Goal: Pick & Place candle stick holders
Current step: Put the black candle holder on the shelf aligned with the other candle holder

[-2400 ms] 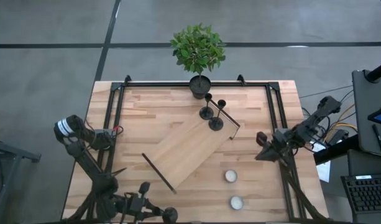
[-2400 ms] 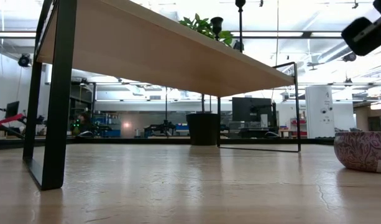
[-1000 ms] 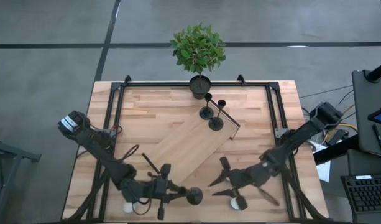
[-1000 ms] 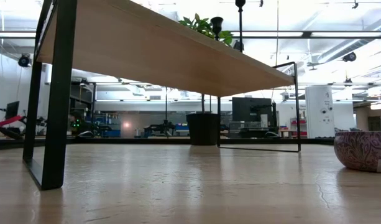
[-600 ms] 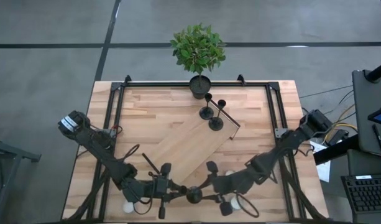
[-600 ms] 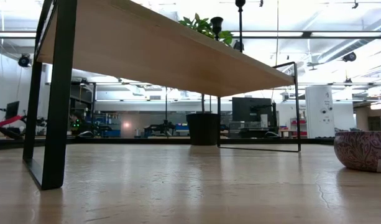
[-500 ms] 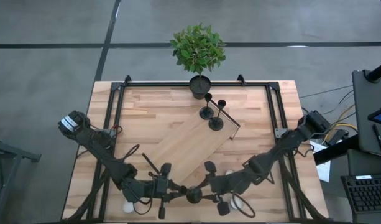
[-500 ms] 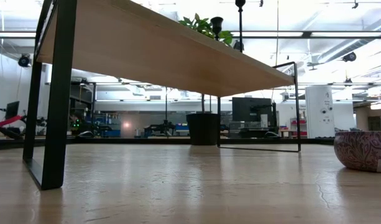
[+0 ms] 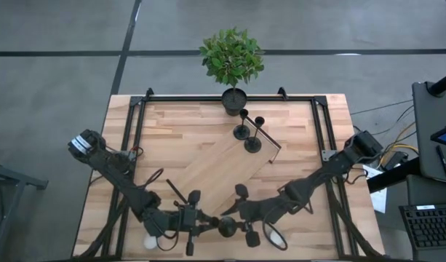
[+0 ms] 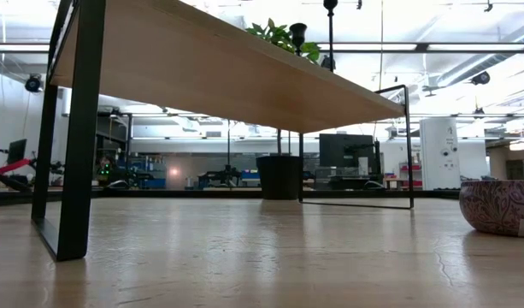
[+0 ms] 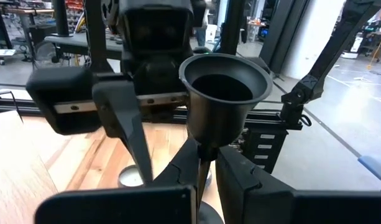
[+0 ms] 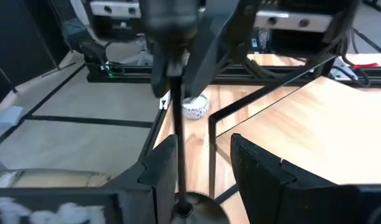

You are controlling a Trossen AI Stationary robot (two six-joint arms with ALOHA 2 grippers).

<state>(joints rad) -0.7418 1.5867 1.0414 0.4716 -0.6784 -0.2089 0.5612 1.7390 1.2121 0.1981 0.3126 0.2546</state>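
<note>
One black candle stick holder [image 9: 226, 227] stands upright near the table's near edge, its cup [image 11: 224, 87] on top. My left gripper [image 9: 217, 227] is shut on it. My right gripper [image 12: 202, 168] comes from the table's right and is open, one finger on either side of the thin stem [image 12: 178, 140]. Whether a right finger touches the stem I cannot tell. Two more holders [image 9: 241, 131] [image 9: 253, 144] stand by their disc bases on the far end of a wooden riser [image 9: 219, 175]. My left gripper pinches the holder's thin stem [image 11: 203, 169] just below the cup, between its two fingers [image 11: 240, 186]. The fingers lie level, coming from the table's left, across the stem. The holder stays upright. Whether its base rests on the table I cannot tell.
A potted green plant [image 9: 232, 58] stands at the table's far edge. A white tealight [image 9: 149, 242] lies by my left arm near the front edge. A black frame [image 9: 230, 97] rims the table. A patterned bowl [image 10: 501, 205] shows at the right in the low view.
My right gripper has moved toward the table's left and toward the near edge, up to the holder in my left gripper. Its fingers now stand on either side of the stem. My left gripper and the holder have moved up and toward the table's right.
</note>
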